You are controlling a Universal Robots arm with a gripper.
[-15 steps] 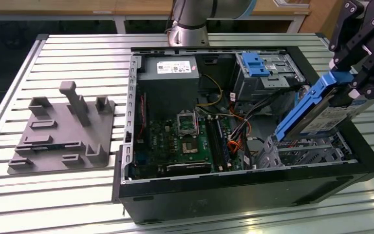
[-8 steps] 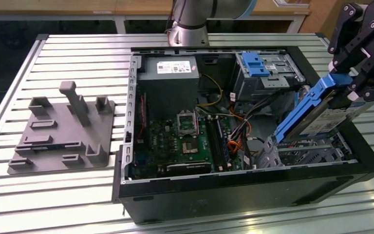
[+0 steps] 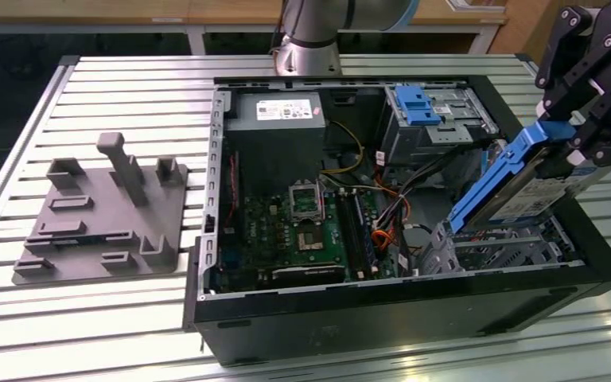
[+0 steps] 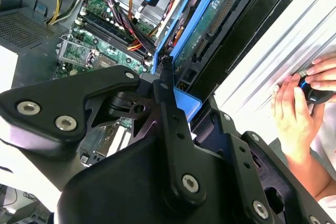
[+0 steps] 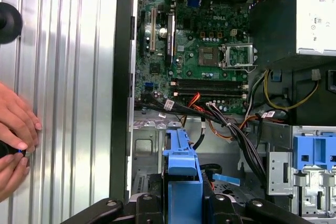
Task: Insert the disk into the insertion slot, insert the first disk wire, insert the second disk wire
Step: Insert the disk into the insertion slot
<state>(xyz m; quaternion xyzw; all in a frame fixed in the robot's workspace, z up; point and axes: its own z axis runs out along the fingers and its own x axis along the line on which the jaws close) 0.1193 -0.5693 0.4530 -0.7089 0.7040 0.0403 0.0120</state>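
The arm [image 3: 311, 36] stands at the far side, its gripper [image 3: 573, 147] tilted downward and clamped on the disk [image 3: 518, 191]

Looks like a robotics lab or workshop to me: slatted aluminium bench [image 3: 125, 87], robot arm base [image 3: 308, 48] standing at its far edge, an opened PC tower [image 3: 391, 310] lying on it, a grey fixture [image 3: 93, 223] toward the exterior view's left edge, someone's hands [image 4: 291, 111] at the bench edge.
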